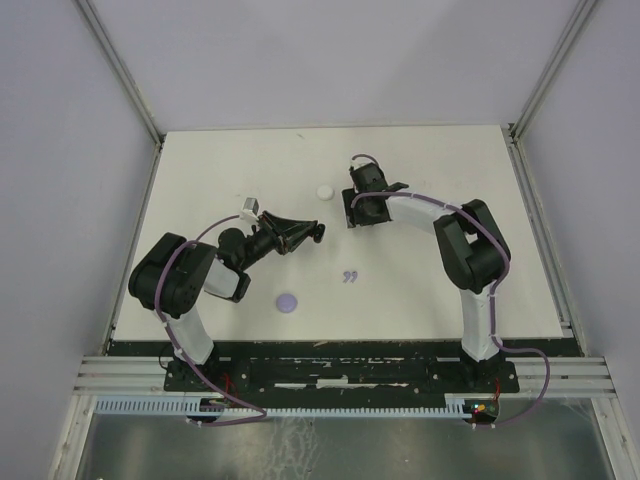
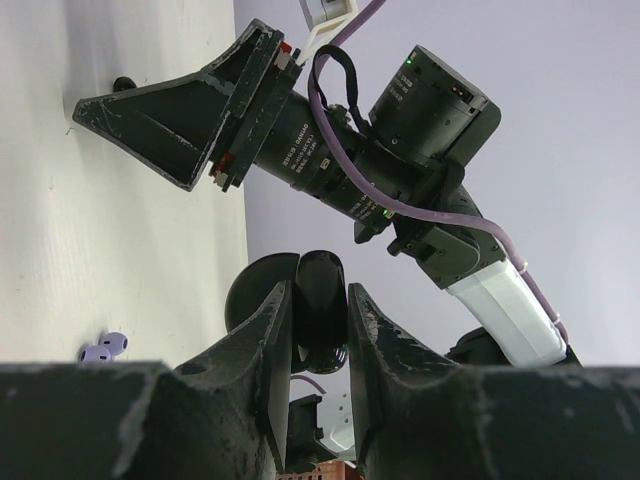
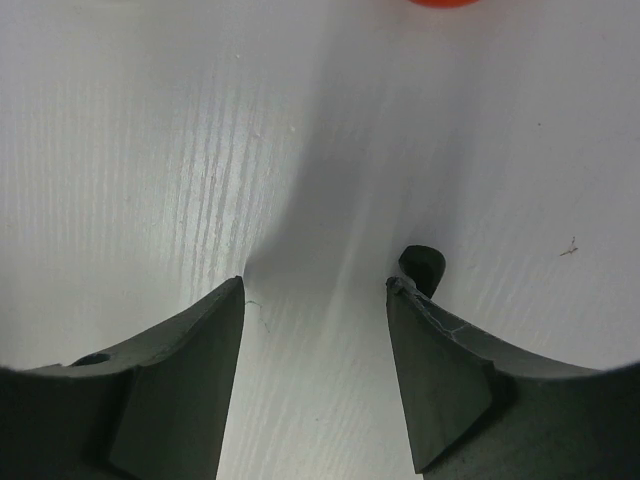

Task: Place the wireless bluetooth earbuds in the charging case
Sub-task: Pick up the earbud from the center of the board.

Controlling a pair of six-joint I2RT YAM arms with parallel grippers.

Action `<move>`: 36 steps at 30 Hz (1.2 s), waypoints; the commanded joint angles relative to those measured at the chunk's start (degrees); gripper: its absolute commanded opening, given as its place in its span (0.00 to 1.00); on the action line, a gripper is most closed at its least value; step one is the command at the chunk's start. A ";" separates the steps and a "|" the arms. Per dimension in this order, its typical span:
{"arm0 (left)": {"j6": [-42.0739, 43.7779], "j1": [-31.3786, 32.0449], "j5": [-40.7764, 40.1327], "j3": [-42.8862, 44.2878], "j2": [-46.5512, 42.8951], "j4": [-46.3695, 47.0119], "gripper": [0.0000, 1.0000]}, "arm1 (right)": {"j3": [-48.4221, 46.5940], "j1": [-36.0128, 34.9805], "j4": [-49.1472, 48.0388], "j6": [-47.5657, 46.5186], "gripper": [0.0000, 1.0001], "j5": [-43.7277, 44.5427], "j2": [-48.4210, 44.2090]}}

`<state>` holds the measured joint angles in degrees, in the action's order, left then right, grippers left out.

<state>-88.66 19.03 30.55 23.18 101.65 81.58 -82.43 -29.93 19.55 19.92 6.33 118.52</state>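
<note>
Left pincer (image 2: 319,300) is clamping narrow on a black rounded case (image 2: 320,270), beyond the lavender disc (image 1: 288,301). Right pincer (image 3: 316,283) is sitting wide, nothing between the jaws, low over the table (image 1: 420,290), beyond and right of that disc. 1 small black earbud (image 3: 423,264) is lying just beside 1 of its fingertips; touching or not, I cannot tell. 2 lavender earbuds (image 1: 349,276) are lying side by side on the table, just right of the disc and slightly beyond it. White disc (image 1: 324,191) is sitting well beyond it.
</note>
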 commanded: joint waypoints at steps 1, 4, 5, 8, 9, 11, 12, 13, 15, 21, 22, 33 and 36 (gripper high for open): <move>-0.90 -0.35 0.75 -0.08 -0.31 3.65 0.03 | 2.01 0.25 1.45 0.61 0.67 0.70 -2.72; -0.90 -0.30 0.70 -0.11 -0.29 3.66 0.03 | 2.10 0.35 1.70 0.39 0.67 0.75 -3.17; -0.89 -0.31 0.74 -0.11 -0.31 3.65 0.03 | 2.15 0.44 1.79 0.30 0.67 0.71 -3.35; -0.81 -0.31 0.79 -0.10 -0.30 3.64 0.03 | 2.40 0.28 1.38 -0.67 0.67 -0.35 -4.59; -0.81 -0.31 0.75 -0.07 -0.24 3.65 0.03 | 2.86 0.26 0.42 -0.83 0.67 -0.59 -5.40; -0.80 -0.30 0.72 -0.04 -0.09 3.66 0.03 | 2.98 0.22 -0.04 -1.42 0.67 -0.81 -7.07; -0.81 -0.31 0.78 0.02 -0.03 3.64 0.03 | 2.87 0.16 -0.12 -1.65 0.67 -0.73 -8.07; -0.81 -0.31 0.83 0.06 0.09 3.60 0.03 | 2.66 0.22 0.10 -1.97 0.67 -0.50 -8.79; -0.81 -0.31 0.83 0.15 0.13 3.67 0.03 | 0.98 0.15 1.76 -2.59 0.67 0.13 -9.59; -0.81 -0.48 0.83 -0.06 -0.04 3.68 0.03 | -13.03 0.43 16.82 -5.74 0.68 3.96 -3.22; -0.76 -0.52 0.83 -0.14 -0.10 3.61 0.03 | -14.71 0.56 18.66 -6.03 0.68 4.30 -2.09; -0.90 -0.90 0.96 -0.34 -0.27 3.74 0.03 | -19.74 3.38 21.92 -6.21 0.65 2.11 2.70; -0.96 -0.93 1.01 -0.25 -0.11 3.81 0.03 | -20.24 4.07 21.96 -5.95 0.64 1.12 4.10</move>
<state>-88.66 18.41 30.59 22.94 101.65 81.58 -99.55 -26.70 40.62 14.44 8.58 121.45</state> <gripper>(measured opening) 0.323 0.650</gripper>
